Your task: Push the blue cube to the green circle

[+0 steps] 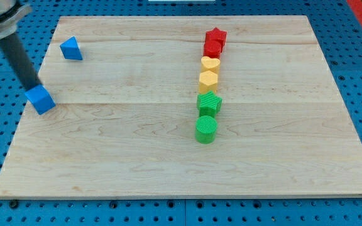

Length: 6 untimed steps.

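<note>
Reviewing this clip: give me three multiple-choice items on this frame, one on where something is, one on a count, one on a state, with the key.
1. Where is the blue cube?
A. near the board's left edge
B. beside the green blocks
C. at the view's bottom right

2. How many blocks stand in the column right of centre?
A. four
B. six
C. eight

3. How does my tip stand to the blue cube?
A. far off to the right
B. at its upper left side
C. resting on the green cylinder

Key: 1 A, the cube sits by the left edge below the blue triangular block; 2 B, two red, two yellow, two green, ending in the green cylinder; 3 B, the rod's end meets the cube's upper left.
</note>
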### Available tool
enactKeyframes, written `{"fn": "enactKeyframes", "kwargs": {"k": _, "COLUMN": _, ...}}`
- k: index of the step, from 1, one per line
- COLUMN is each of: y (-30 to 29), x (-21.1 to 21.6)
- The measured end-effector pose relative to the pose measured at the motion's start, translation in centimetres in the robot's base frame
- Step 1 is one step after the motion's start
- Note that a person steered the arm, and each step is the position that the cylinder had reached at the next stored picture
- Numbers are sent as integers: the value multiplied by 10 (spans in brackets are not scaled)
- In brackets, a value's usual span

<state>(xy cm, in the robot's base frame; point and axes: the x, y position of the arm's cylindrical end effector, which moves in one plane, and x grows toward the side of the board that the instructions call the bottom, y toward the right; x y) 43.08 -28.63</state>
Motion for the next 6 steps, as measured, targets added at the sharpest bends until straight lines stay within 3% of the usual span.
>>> {"fn": "enactKeyframes", "kwargs": {"k": 1, "y": 60, "x": 17}}
{"fn": "enactKeyframes", "kwargs": {"k": 2, "y": 86, "x": 63}}
{"fn": "enactKeyframes", "kwargs": {"k": 3, "y": 141, "x": 68}}
{"fn": "enactKeyframes", "kwargs": {"k": 4, "y": 90, "x": 73}}
{"fn": "enactKeyframes", "kwargs": {"k": 5, "y": 76, "x": 93}}
{"fn": "enactKeyframes", "kwargs": {"k": 6, "y": 158, "x": 100}}
